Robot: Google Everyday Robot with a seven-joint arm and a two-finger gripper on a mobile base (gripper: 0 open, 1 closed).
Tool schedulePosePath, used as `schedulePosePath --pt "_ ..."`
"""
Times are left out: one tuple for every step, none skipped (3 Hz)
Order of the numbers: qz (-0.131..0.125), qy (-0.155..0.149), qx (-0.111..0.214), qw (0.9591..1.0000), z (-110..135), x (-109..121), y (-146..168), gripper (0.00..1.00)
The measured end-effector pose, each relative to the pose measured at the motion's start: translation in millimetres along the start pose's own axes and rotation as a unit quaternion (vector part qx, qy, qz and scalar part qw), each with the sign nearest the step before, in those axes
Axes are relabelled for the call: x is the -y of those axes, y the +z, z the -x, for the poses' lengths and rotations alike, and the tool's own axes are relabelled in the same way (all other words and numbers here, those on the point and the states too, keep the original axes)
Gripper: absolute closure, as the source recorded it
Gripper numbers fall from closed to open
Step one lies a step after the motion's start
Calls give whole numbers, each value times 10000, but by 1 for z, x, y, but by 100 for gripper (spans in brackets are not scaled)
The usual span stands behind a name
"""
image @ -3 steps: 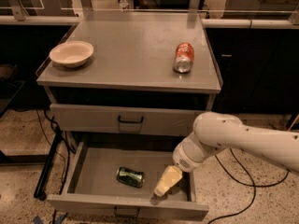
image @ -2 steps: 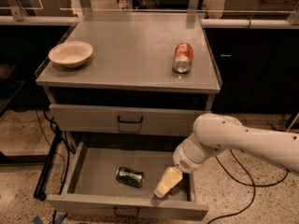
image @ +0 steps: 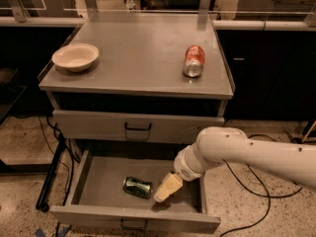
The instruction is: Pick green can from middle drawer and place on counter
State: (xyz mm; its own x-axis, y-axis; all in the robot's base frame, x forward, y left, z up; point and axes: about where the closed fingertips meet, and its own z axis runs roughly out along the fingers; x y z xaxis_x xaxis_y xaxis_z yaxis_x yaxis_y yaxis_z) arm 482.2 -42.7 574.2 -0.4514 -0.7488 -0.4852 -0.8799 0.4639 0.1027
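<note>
The green can (image: pixel 138 187) lies on its side on the floor of the open middle drawer (image: pixel 94 186), near the middle. My gripper (image: pixel 167 188) hangs inside the drawer just right of the can, close to it but apart. The white arm reaches in from the right. The counter (image: pixel 138 53) is the broad grey top of the cabinet above.
An orange-red can (image: pixel 193 60) lies on its side on the counter's right part. A cream bowl (image: pixel 75 57) sits at the counter's left. A shut grey drawer front (image: pixel 137 127) is above the open drawer. Dark cables run on the floor at both sides.
</note>
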Motion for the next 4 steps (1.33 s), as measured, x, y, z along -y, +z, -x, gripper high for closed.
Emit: schedulePosePath --pt "153 -8 246 9996 16 8 19 0" --pt "128 -8 225 9997 12 5 19 0" --pt "64 -319 139 9994 21 1 74 0" --pt "59 -319 164 9993 22 3 82 0"
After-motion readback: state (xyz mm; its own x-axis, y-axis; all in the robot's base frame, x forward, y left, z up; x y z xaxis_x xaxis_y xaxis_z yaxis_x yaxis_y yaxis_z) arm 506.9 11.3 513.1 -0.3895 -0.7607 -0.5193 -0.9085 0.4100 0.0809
